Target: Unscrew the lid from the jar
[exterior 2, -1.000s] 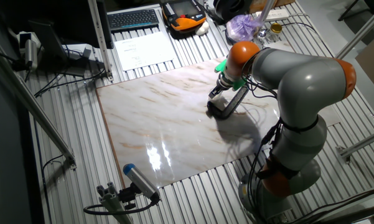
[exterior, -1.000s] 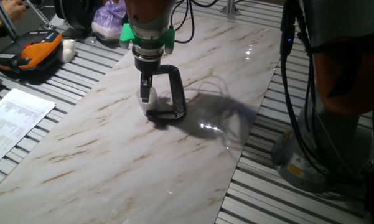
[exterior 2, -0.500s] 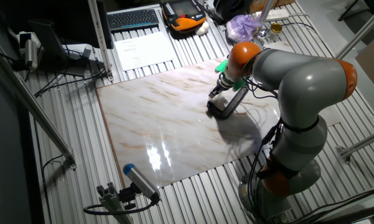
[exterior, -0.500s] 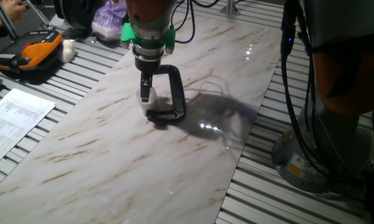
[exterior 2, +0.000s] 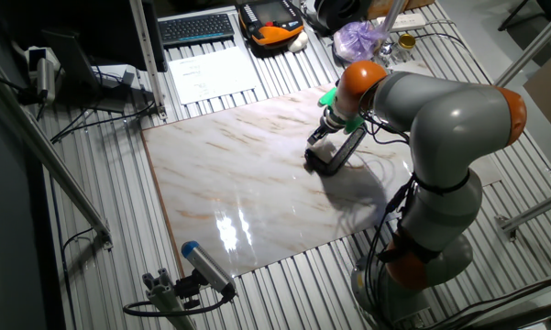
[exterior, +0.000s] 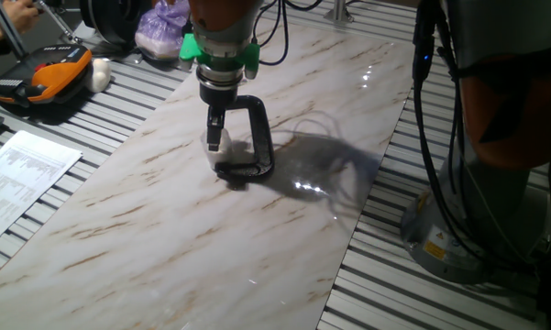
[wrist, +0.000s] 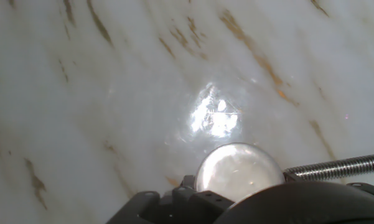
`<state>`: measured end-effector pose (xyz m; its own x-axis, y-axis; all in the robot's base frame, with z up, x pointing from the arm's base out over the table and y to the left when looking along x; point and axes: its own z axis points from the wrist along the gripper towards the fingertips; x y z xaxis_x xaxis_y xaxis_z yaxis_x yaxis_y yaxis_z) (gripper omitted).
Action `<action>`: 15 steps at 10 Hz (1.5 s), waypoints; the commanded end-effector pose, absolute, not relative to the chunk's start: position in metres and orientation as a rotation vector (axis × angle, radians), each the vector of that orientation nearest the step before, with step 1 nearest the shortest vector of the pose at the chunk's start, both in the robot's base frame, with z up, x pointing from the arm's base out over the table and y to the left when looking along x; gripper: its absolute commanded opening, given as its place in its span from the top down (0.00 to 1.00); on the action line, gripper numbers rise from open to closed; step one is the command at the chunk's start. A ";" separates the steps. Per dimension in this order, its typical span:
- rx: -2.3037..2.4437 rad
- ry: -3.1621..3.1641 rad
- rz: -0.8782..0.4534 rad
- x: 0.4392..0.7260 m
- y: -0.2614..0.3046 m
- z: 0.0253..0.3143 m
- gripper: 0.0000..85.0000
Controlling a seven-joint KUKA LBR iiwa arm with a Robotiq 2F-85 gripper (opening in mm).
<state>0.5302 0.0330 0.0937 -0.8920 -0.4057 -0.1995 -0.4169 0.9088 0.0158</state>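
The lid [wrist: 236, 171] is a small round translucent whitish cap, low in the hand view and seen from above. The jar sits under it and is hidden by it. A black C-clamp [exterior: 261, 137] lies on the marble board around the jar, and its metal screw [wrist: 336, 167] reaches the lid's right side. My gripper [exterior: 216, 137] points straight down inside the clamp's bow, with its fingers closed on the whitish lid [exterior: 218, 143]. In the other fixed view the gripper [exterior 2: 323, 139] stands over the clamp [exterior 2: 337, 156]. My fingers show at the bottom edge of the hand view.
The marble board [exterior: 165, 229] lies on a slatted metal table. An orange and black device [exterior: 41, 78], a printed sheet [exterior: 23, 170] and a purple bag [exterior: 160, 27] lie off the board. A keyboard [exterior 2: 197, 27] is at the back. The arm's base [exterior 2: 422, 257] stands beside the board.
The wrist has turned slightly over the jar. The gripper stays at the same spot and the clamp has not moved.
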 end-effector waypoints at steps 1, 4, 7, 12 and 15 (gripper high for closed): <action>-0.596 2.887 0.081 0.530 0.033 0.094 0.20; -0.489 2.916 0.075 0.530 0.033 0.093 0.00; 0.035 3.043 -0.013 0.530 0.032 0.097 0.00; 1.608 2.660 -0.066 0.531 0.032 0.100 0.00; 2.138 2.293 -0.102 0.531 0.031 0.103 0.00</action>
<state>0.5311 0.0316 0.1029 -0.9978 0.0449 -0.0480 0.0470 0.9979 -0.0437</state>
